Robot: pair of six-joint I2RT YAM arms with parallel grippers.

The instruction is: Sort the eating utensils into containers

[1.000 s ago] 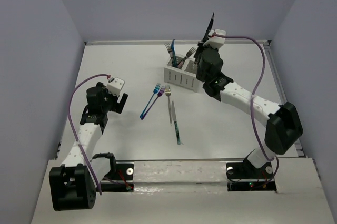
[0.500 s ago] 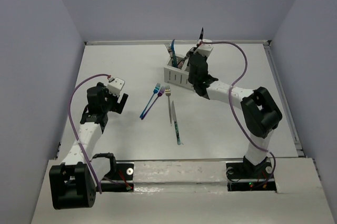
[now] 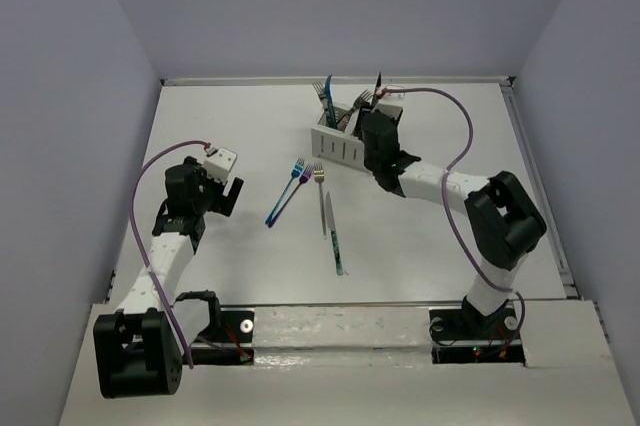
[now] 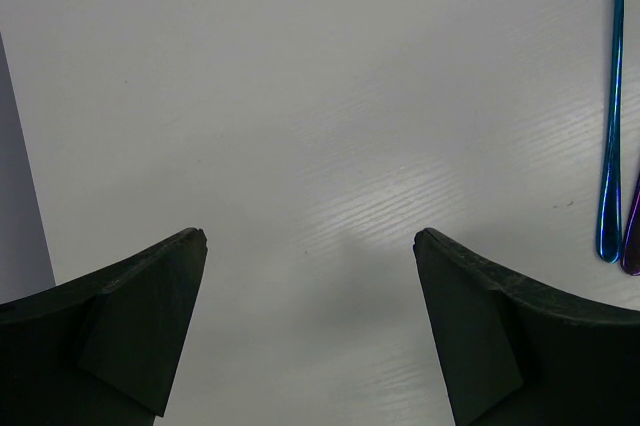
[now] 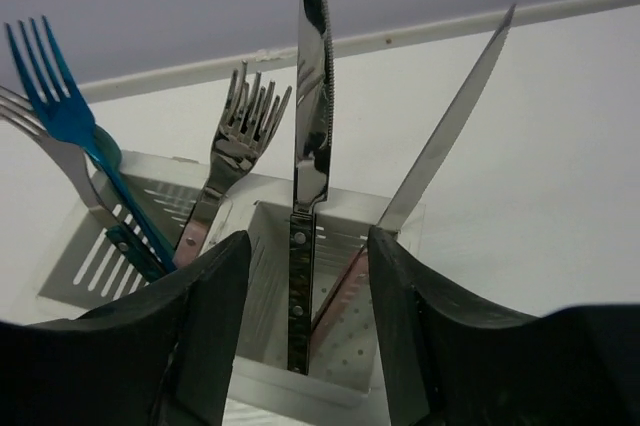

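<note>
The white caddy (image 3: 340,151) stands at the back centre. My right gripper (image 3: 374,124) is over its right compartment, open. In the right wrist view the gripper (image 5: 308,241) has a silver table knife (image 5: 311,96) standing upright between its fingers, clear of both pads, handle down in the caddy (image 5: 330,386). A second knife (image 5: 450,136) leans in the same compartment. A blue fork (image 5: 60,111) and silver forks (image 5: 245,131) stand in the left compartment. My left gripper (image 3: 232,194) is open and empty over bare table (image 4: 310,236).
On the table in front of the caddy lie a blue fork (image 3: 285,191), a purple fork (image 3: 297,186), a silver fork (image 3: 320,191) and a teal-handled knife (image 3: 335,241). The blue fork (image 4: 610,96) shows at the right edge of the left wrist view.
My right gripper has come down and to the left with the knife, lowering it from high above the caddy into the right compartment. The left arm has not moved.
</note>
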